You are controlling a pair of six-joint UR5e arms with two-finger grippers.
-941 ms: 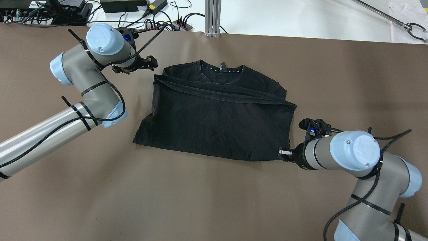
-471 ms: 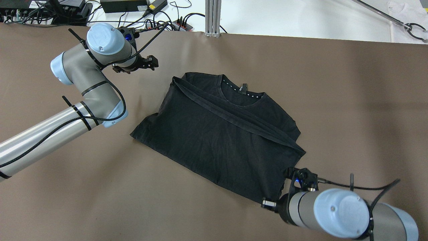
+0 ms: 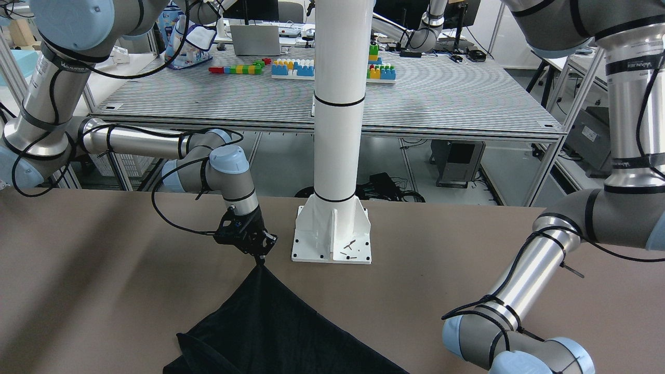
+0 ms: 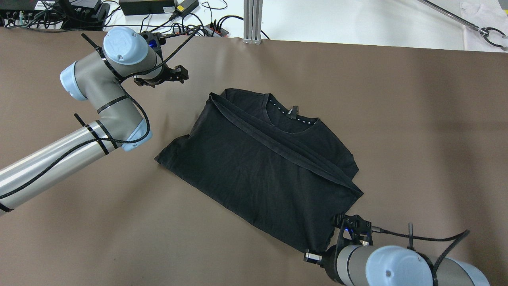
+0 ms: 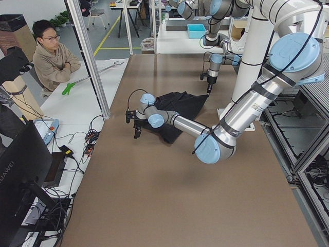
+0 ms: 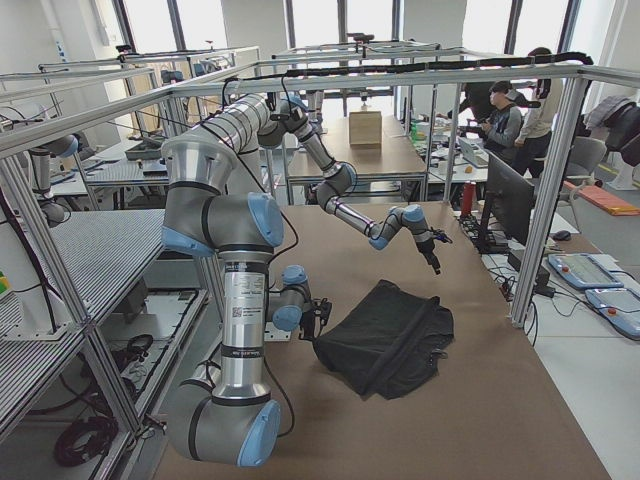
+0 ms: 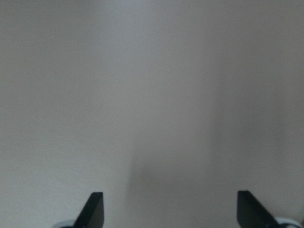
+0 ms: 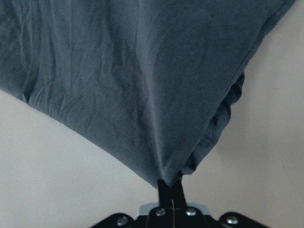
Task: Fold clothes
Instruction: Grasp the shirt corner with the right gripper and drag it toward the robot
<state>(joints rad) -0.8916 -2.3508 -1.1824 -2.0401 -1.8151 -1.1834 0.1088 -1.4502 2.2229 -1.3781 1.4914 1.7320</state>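
1. Right tool [image 8: 169,192] — fingers pressed together on 1 near corner [image 8: 166,172] of the black T-shirt [image 4: 270,171]. Creases fan out from the pinch, so the corner looks to be serving as a handle for drawing the whole garment toward the robot's side.
2. Black T-shirt: it lies on the worktop [image 4: 397,99], set on a diagonal, with the pinched corner lifted off it close to the white post base [image 3: 332,234]. It is already folded once, since the hem band [image 4: 278,145] crosses the chest just below the collar [image 4: 287,119]. The doubled layers are thickest at the held corner, which probably makes it the firmest place to grip.
3. Left tool [image 7: 170,211] — fingers spread wide and empty, hovering over bare worktop. It sits near the shirt's far shoulder but apart from the cloth. That placement reads as a waiting post, clear of the garment yet within reach of the collar end.
4. Worktop: brown, plain sheet; the garment rests on it with bare surface on every side.
5. Step judged: lining up the half-folded shirt for the next fold. A 1-corner hold risks the upper layer sliding off the lower.
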